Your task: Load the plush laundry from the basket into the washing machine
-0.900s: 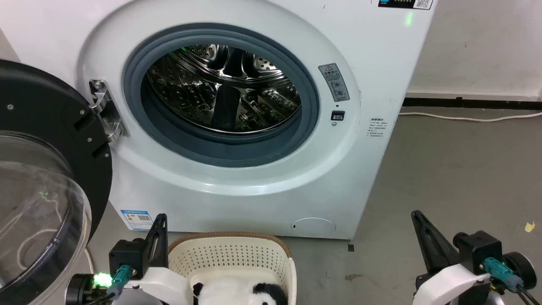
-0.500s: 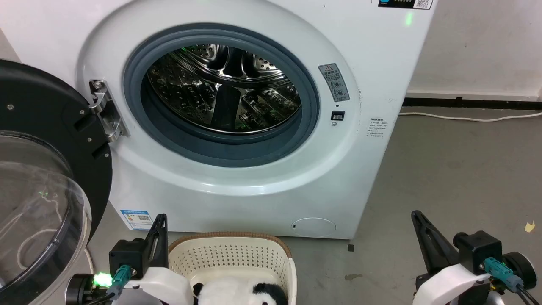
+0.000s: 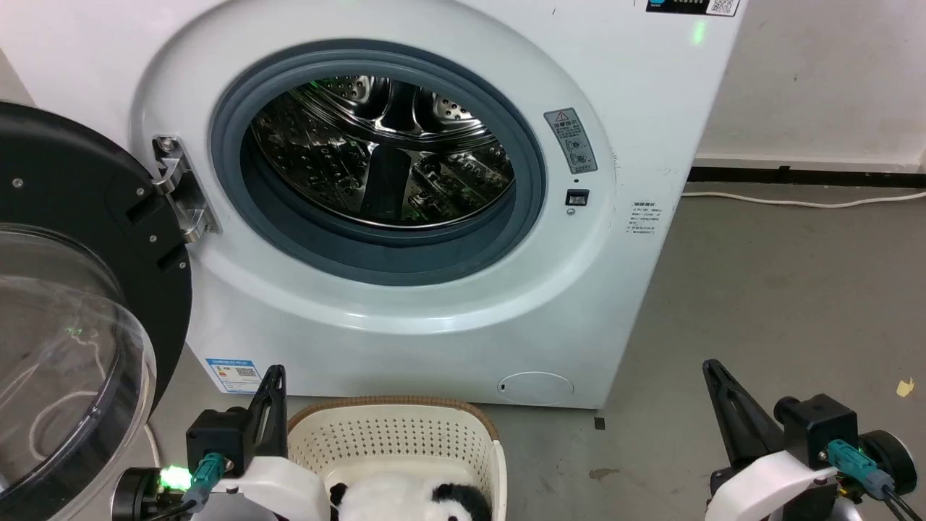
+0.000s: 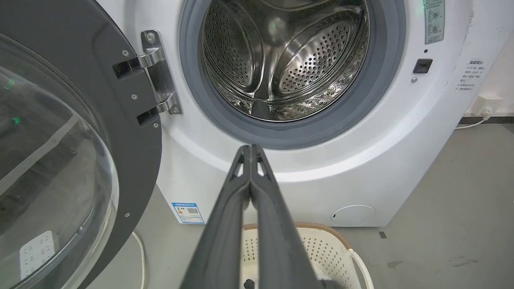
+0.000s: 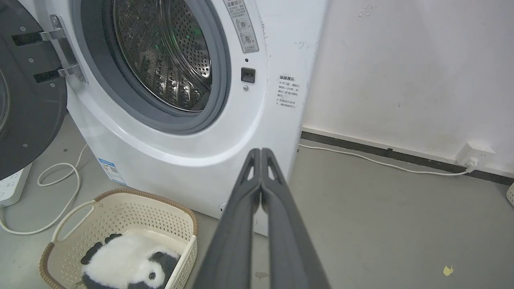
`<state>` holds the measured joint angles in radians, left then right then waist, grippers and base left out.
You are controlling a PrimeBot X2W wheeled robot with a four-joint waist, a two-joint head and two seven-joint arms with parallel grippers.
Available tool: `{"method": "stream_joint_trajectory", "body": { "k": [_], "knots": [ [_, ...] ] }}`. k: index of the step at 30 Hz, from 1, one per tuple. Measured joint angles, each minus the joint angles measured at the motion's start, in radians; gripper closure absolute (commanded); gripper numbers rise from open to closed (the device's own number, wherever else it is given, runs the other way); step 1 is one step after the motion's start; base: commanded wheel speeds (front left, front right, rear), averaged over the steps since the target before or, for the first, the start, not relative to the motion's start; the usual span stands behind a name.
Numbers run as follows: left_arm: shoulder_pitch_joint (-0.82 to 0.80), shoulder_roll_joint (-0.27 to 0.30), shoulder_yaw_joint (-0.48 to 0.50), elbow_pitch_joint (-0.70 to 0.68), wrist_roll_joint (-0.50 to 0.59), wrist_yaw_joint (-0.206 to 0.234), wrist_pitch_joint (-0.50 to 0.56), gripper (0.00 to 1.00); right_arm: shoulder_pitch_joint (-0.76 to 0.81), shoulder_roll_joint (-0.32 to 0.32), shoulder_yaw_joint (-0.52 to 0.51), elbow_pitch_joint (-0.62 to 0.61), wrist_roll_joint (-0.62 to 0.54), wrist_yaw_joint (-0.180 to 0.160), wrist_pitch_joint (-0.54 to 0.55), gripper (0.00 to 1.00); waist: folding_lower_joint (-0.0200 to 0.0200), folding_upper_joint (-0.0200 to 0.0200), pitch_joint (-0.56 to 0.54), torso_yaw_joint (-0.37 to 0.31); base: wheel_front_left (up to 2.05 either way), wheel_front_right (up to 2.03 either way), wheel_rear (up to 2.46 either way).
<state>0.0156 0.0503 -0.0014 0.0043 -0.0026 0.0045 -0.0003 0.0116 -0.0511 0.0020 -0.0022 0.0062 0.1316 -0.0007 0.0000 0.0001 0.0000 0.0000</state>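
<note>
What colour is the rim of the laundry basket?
Brown, woven-look basket rim; clearest in the right wrist view.

White washing machine (image 3: pixel 434 347) — black-and-white panda (image 5: pixel 128 261), cream perforated basket (image 5: pixel 132 212).

- Panda (image 3: pixel 405 503): the head view's bottom edge cuts it, so I get just the top of its white and black fur. In my left wrist view my own fingers (image 4: pixel 223 241) cover nearly all of it.
- Basket (image 3: pixel 394 434): its near half runs off the bottom of the head view.
- Door (image 3: pixel 79 217): clipped by the head view's left edge.
- Washing machine (image 3: pixel 636 108): its top is out of frame, and I see only a sliver of the control strip (image 3: pixel 691 6).
- Warning label (image 3: pixel 571 141), side print (image 3: pixel 644 217), blue sticker (image 3: pixel 235 374): too small for me to read.
- Yellow scrap (image 3: pixel 904 388): too small to tell what it is.
- Left gripper (image 3: pixel 275 373): edge-on in the head view, one finger hiding the other.
- Power strip (image 5: pixel 10 184): cut by the right wrist view's left edge.
</note>
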Motion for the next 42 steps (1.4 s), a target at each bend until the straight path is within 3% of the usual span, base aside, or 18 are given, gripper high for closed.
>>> {"method": "stream_joint_trajectory", "body": {
  "k": [37,38,42],
  "knots": [
    [0.0,0.0,0.0,0.0,0.0,0.0,0.0,1.0,0.0,0.0,0.0,0.0,0.0,0.0,0.0,1.0,0.0,0.0,0.0,0.0,0.0,0.0,0.0],
    [0.0,0.0,0.0,0.0,0.0,0.0,0.0,0.0,0.0,0.0,0.0,0.0,0.0,0.0,0.0,0.0,0.0,0.0,0.0,0.0,0.0,0.0,0.0],
    [0.0,0.0,-0.001,0.0,0.0,0.001,0.0,0.0,0.0,0.0,0.001,0.0,0.001,0.0,0.0,0.0,0.0,0.0,0.0,0.0,0.0,0.0,0.0]
  ]
}}
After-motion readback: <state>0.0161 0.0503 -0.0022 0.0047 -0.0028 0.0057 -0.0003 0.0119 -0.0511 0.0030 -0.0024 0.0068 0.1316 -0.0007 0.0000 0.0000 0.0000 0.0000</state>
